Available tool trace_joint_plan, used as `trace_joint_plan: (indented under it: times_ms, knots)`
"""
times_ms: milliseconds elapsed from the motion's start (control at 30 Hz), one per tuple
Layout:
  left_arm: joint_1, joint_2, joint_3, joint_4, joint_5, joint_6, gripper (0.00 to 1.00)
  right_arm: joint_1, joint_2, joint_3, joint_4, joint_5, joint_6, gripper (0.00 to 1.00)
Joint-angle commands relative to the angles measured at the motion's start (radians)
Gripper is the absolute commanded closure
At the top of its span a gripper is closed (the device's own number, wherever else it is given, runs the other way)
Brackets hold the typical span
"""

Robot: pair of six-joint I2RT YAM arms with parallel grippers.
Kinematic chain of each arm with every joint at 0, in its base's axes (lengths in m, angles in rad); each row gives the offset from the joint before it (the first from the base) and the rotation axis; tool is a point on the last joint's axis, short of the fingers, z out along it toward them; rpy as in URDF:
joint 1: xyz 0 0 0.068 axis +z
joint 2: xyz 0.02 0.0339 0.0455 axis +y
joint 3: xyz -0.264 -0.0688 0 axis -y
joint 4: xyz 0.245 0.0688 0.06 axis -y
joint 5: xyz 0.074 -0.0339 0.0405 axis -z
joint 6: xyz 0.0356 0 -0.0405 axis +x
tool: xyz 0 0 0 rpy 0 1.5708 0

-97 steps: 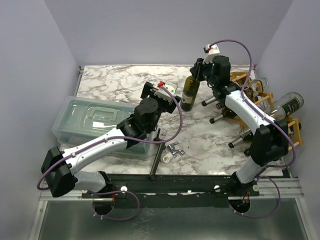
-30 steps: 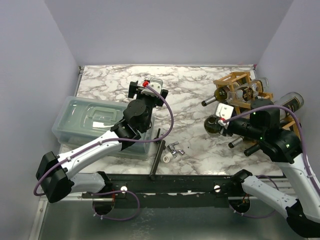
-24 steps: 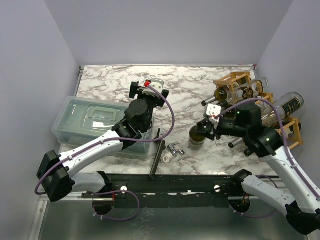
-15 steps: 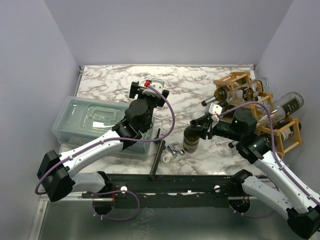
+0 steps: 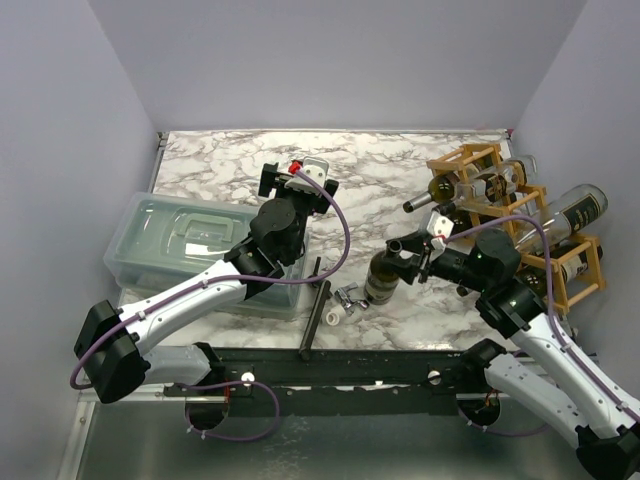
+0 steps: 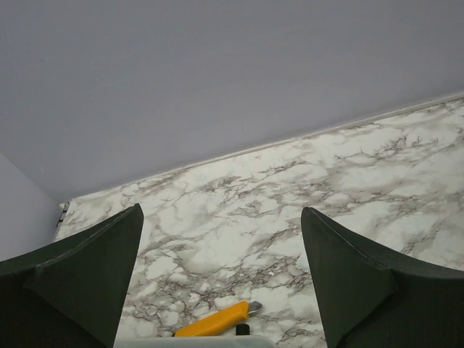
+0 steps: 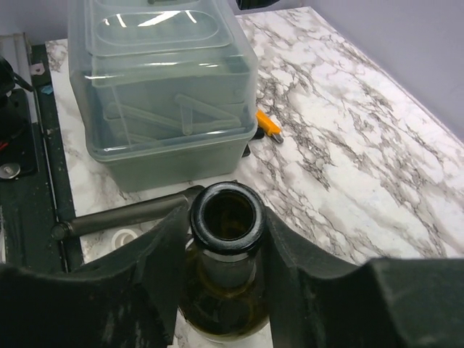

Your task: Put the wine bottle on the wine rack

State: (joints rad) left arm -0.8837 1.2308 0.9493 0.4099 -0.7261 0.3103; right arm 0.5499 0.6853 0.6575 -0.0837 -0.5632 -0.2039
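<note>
Wine bottle (image 5: 381, 279) is seen upright on the marble table (image 5: 250, 160), left of the wine rack (image 5: 538, 197) and apart from it. Right gripper (image 7: 226, 221) is set closely about the neck; whether it is clamped cannot be told. Left gripper (image 6: 220, 210) is spread apart, with nothing held.

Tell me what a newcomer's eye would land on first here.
A dark wine bottle stands upright near the front middle of the table, its open neck between the fingers of the right gripper. On the right, the wooden wine rack already holds several bottles lying down. A clear lidded bin sits at the left.
</note>
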Motion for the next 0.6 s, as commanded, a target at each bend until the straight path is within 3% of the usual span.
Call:
trace_joint_plan:
  times_ms: [0, 200, 567]
  knots:
    - [0.000, -0.003, 0.000, 0.000, -0.002, -0.014, 0.09, 0.002, -0.007, -0.030, 0.074, 0.026, 0.030, 0.49]
    - [0.000, 0.010, 0.002, -0.001, -0.004, -0.013, 0.09, 0.002, 0.023, -0.043, 0.133, 0.043, 0.061, 0.35]
    - [0.000, 0.007, 0.006, -0.008, 0.000, -0.012, 0.09, 0.001, 0.087, -0.063, 0.190, 0.065, 0.116, 0.31]
